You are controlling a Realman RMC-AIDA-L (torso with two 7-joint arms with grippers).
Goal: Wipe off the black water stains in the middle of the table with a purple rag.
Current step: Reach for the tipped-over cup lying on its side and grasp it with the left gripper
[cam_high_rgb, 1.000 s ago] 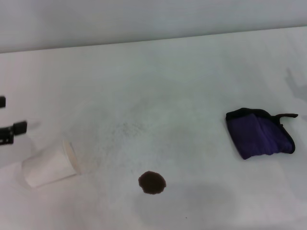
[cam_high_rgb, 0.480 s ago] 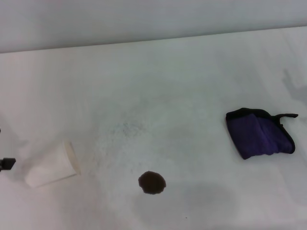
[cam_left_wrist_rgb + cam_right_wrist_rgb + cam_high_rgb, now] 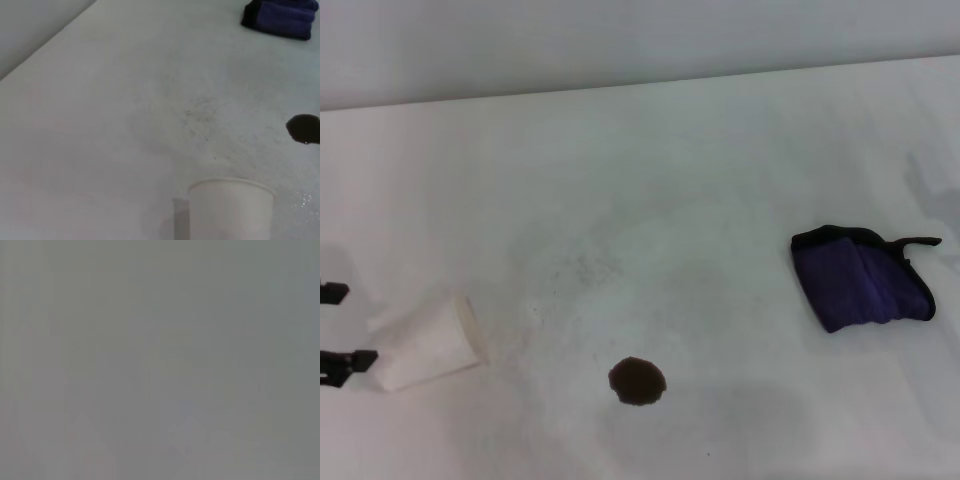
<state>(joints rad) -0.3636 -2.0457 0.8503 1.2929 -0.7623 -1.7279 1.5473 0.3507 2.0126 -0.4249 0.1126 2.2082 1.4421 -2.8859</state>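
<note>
The black water stain (image 3: 637,381) is a small round dark blot on the white table (image 3: 650,200), near the front middle; the left wrist view also shows the stain (image 3: 304,128). To the right lies the purple rag (image 3: 860,280), crumpled, with black edging and a thin tag; in the left wrist view the rag (image 3: 282,17) is far off. My left gripper (image 3: 340,326) is at the left edge, open, its two fingertips just beside the closed end of a white paper cup (image 3: 425,345). No part of the right gripper shows.
The paper cup (image 3: 231,210) lies on its side left of the stain, mouth toward the middle. Faint grey speckles (image 3: 585,265) mark the tabletop behind the stain. A grey wall runs along the table's far edge. The right wrist view is plain grey.
The left gripper's fingertips moved from farther back toward the front edge, dipped almost out of view, and are now just short of the cup's closed end. Cup, stain and rag have not moved.
</note>
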